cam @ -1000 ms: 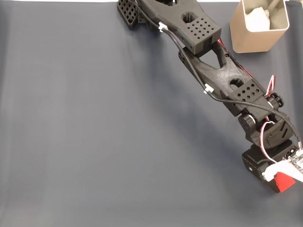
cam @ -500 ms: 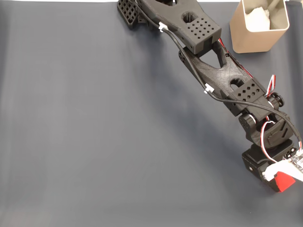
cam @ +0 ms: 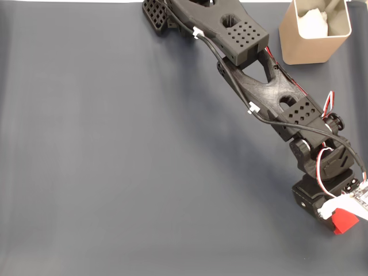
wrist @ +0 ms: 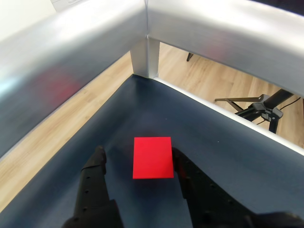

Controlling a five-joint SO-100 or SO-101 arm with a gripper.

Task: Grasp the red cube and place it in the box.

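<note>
The arm reaches across the dark worktop (cam: 115, 161) to its near right corner in the fixed view, and over the last second the wrist has sunk slightly: the black block above the cube (cam: 345, 221) sits a touch lower and further left, and a little more of the red face shows from under it. In the wrist view the cube (wrist: 152, 157) lies flat on the worktop (wrist: 228, 142) between the two black fingers (wrist: 97, 164), the right finger touching or nearly touching its edge, the left one still apart from it by a strip of bare surface. So the hand (wrist: 137, 159) is released, straddling the cube but not yet clenched on it. That small descent reads as the last of the approach; the grasp looks ready to begin once the fingers close. The cube sits close to the worktop's corner, with the metal rails (wrist: 199, 28) just beyond. The box (cam: 315, 31) stands well apart at the far right of the fixed view, something pale inside it, so the whole carry is yet to come.
</note>
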